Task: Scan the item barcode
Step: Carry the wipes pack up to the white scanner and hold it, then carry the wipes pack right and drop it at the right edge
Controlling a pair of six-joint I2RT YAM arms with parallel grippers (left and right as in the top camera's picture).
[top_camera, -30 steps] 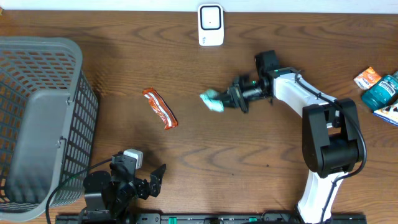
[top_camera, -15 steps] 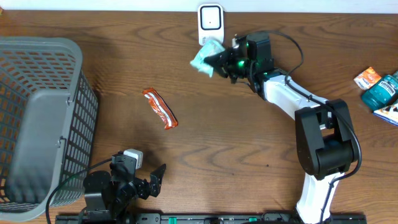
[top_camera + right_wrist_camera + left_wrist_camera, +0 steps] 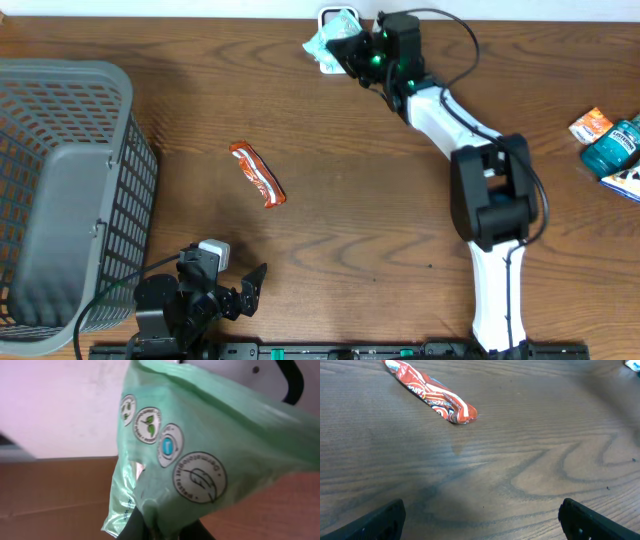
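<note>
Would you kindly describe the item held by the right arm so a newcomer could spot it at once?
Look to the middle of the table's far edge, where the right gripper reaches. The packet pinched in it is the one: a soft mint-green pouch with round white seals, unlike the red wrapper.

A basket [image 3: 60, 190] stands at the left of the counter [image 3: 380, 200]. A snack bar [image 3: 258, 174] lies to its right. At the far edge, a packet [image 3: 330, 38] in the right fingers [image 3: 352, 52] covers the scanner [image 3: 325, 14]. Boxes [image 3: 610, 145] lie at the right edge.
</note>
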